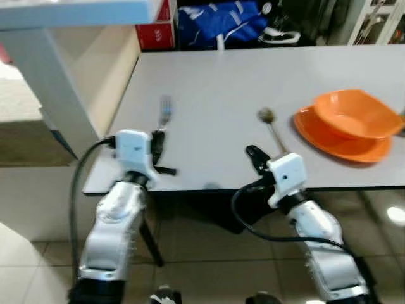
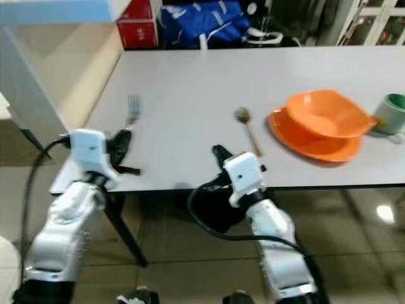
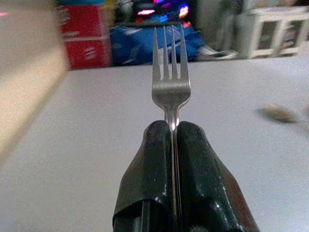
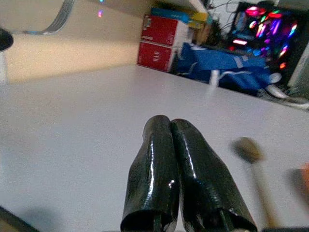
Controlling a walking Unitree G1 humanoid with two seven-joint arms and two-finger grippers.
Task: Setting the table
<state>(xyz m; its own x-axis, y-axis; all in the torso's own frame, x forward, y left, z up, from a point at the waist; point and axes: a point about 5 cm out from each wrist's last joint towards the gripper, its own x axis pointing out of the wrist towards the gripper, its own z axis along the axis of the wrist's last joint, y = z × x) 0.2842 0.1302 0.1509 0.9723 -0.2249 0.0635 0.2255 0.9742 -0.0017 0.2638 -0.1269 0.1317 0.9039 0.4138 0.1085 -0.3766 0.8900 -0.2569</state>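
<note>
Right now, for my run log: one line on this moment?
left gripper: shut on fork, above table | right gripper: shut, empty | spoon left of orange bowl on plate

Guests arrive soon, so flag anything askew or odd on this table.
The orange bowl sits tilted and off-centre on the orange plate, overhanging its far right rim. The spoon lies at a slant left of the plate. The fork is not laid; the left tool holds it. Nothing looks spilled or broken.
</note>
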